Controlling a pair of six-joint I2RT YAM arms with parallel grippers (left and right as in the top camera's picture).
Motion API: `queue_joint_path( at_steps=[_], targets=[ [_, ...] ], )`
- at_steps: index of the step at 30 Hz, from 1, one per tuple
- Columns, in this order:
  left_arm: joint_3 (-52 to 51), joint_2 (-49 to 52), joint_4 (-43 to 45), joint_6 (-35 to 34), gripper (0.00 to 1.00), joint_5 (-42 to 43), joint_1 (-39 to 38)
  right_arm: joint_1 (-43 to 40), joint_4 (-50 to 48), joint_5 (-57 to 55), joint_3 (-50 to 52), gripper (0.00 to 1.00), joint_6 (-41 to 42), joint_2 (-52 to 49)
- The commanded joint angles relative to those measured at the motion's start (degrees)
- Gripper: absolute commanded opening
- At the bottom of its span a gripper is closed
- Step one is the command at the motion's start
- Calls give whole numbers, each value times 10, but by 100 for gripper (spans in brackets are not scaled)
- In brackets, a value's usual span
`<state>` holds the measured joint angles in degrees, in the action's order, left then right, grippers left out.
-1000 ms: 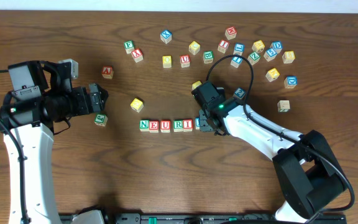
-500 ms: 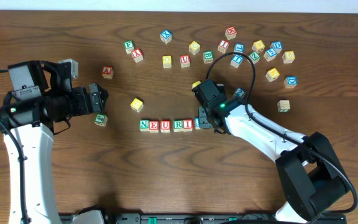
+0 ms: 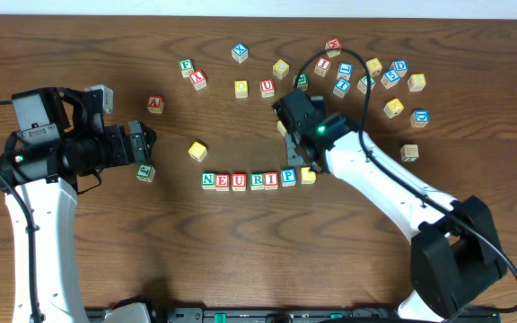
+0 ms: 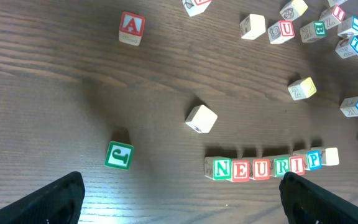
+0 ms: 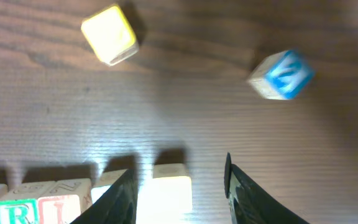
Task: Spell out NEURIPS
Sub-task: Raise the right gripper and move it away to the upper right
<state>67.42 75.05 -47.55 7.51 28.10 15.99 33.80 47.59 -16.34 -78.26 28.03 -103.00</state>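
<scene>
On my overhead feed the row on the tabletop (image 3: pixel 240 260) read green N (image 3: pixel 208 180), red E (image 3: pixel 223 181), red U (image 3: pixel 239 181), green R (image 3: pixel 257 180), red I (image 3: pixel 271 179) and blue P (image 3: pixel 288 177), packed side by side. The yellow-faced cube (image 3: pixel 308 176) sat just past the P in the seventh place, close to it and a touch higher than the line.

Through the right wrist camera, the right gripper (image 5: pixel 180 171) stood over that last cube with its jaws spread wider than the block and a clear gap on one side, so I judged it released and the cube resting on the wood.

The left gripper (image 3: pixel 146 146) hung wide open and empty, well away to the left.

All seven places looked filled to me. I could not read an S on the last cube's pale upper face, so what remained, I reckoned, was checking that letter and squaring the block up.
</scene>
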Motion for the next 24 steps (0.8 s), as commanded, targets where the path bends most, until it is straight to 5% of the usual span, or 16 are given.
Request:
queue_joint_path(
  at_steps=[1,24],
  targets=[
    [12,-2,0,-3,99,-3,2,-6,30,-48,-45,40,-14,15],
    [12,-2,41,-1,99,-46,2,-97,119,-56,-120,57,-7,71]
  ],
)
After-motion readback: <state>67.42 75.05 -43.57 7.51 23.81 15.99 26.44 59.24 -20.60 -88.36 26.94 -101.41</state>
